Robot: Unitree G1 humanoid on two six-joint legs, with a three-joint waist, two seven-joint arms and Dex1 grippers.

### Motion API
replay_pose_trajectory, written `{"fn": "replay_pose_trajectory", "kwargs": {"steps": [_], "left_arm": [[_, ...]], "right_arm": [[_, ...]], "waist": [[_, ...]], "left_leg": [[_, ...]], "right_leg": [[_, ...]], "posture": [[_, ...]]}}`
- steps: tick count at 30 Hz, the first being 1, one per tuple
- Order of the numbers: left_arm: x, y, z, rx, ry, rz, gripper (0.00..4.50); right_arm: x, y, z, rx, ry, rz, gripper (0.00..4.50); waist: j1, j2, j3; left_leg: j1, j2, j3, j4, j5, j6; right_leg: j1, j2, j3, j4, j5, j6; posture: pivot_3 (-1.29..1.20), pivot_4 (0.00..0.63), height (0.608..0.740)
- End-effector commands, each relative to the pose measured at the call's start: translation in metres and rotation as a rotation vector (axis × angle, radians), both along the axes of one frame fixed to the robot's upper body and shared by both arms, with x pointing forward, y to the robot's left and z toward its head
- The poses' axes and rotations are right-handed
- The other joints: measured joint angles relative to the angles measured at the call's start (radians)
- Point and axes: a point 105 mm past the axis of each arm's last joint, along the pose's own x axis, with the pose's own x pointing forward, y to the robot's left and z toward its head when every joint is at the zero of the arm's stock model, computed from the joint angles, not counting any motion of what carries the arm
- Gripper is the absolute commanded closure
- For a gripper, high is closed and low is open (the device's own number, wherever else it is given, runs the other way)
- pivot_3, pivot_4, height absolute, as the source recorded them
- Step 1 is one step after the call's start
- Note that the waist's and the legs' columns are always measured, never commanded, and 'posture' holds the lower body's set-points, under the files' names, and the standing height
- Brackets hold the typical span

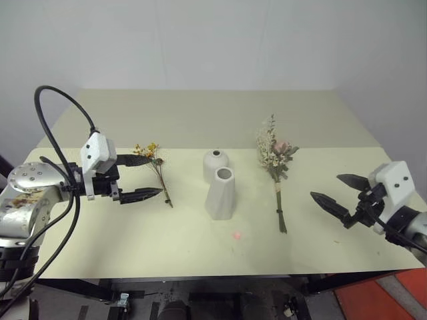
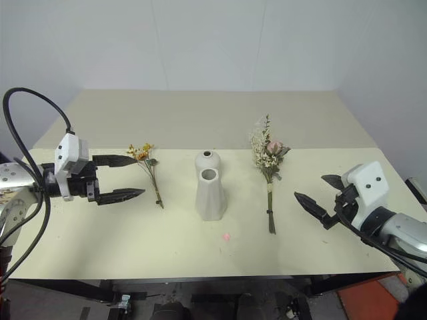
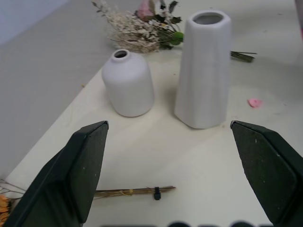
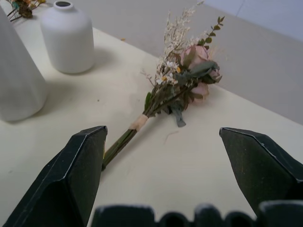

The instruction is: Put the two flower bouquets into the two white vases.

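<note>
While both bouquets lie flat on the table [image 1: 200, 120]:
Left claw [image 1: 141, 177]: spread wide beside small sprig [image 1: 155, 170].
Right claw [image 1: 339, 191]: spread wide near larger bunch [image 1: 275, 160].
Vases: tall vase [image 1: 221, 193] near short vase [image 1: 215, 163], both unfilled.

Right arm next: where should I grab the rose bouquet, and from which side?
Probably the bare stems just below the tan wrap on the rose bouquet, coming from above. It lies flat, stem end toward the robot, and the open right gripper hovers beside that end. The head is bulky and fragile.

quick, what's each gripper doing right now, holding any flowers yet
Left gripper: open, holding nothing, beside the small yellow-orange sprig.
Right gripper: open, holding nothing, near the larger bouquet.
</note>
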Motion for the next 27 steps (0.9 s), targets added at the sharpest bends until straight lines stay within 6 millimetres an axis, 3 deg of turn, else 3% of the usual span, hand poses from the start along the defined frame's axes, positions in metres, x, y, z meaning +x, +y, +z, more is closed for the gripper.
{"fn": "replay_pose_trajectory", "kwargs": {"steps": [1,13,27], "left_arm": [[-0.002,0.000,0.014,-0.010,-0.053,-0.025,0.00],[0.000,-0.007,0.011,-0.048,-0.066,-0.033,0.00],[0.013,-0.018,0.027,-0.037,-0.118,-0.130,0.00]], "right_arm": [[-0.005,-0.010,0.014,-0.046,-0.026,-0.003,0.02],[0.000,-0.013,0.025,-0.016,0.022,0.016,0.02],[0.030,-0.003,0.026,0.026,0.122,0.002,0.02]], "waist": [[0.000,0.000,0.000],[-0.002,0.000,0.000],[-0.001,0.000,0.000]], "left_leg": [[0.000,0.000,0.000,0.000,0.000,0.000],[0.001,0.000,0.000,0.001,0.000,0.000],[0.000,0.000,0.000,0.001,0.000,0.000]], "right_leg": [[0.000,0.000,0.000,0.000,0.000,0.000],[0.001,0.000,0.000,0.001,0.000,0.000],[0.000,0.000,0.000,0.001,0.000,0.000]], "posture": [[0.00,0.150,0.740],[0.00,0.150,0.740],[0.00,0.150,0.740]]}}
